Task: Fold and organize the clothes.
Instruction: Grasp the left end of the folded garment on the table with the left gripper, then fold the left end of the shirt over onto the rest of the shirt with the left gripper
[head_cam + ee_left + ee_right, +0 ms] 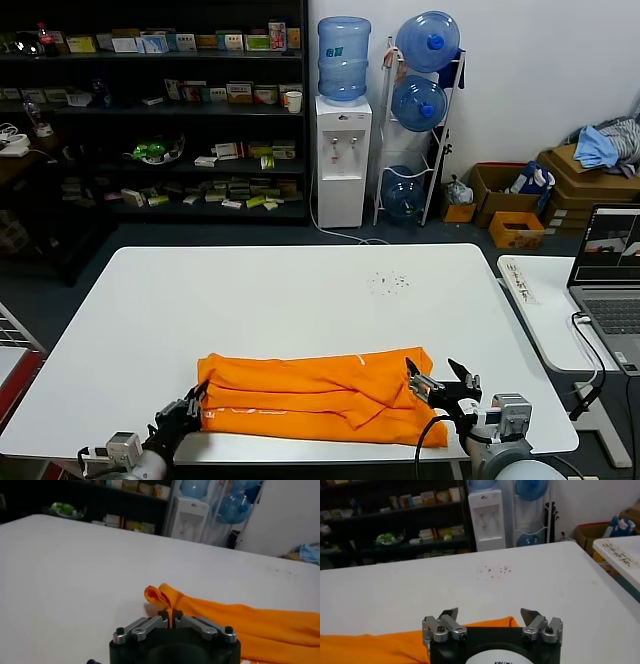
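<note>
The bright orange T-shirt [320, 393] lies folded into a long band near the front edge of the white table [300, 290]. My left gripper [192, 402] is at the band's left end and is shut on a fold of the orange fabric [167, 600], pinched between its fingertips [170, 616]. My right gripper [440, 385] is at the band's right end, open and empty, well above the shirt's corner [492, 623].
Small dark specks [388, 283] lie on the table's far right part. A second white desk with a laptop [610, 275] stands to the right. Shelves, a water dispenser [342, 160] and cardboard boxes with a blue-grey cloth heap [605, 145] stand behind.
</note>
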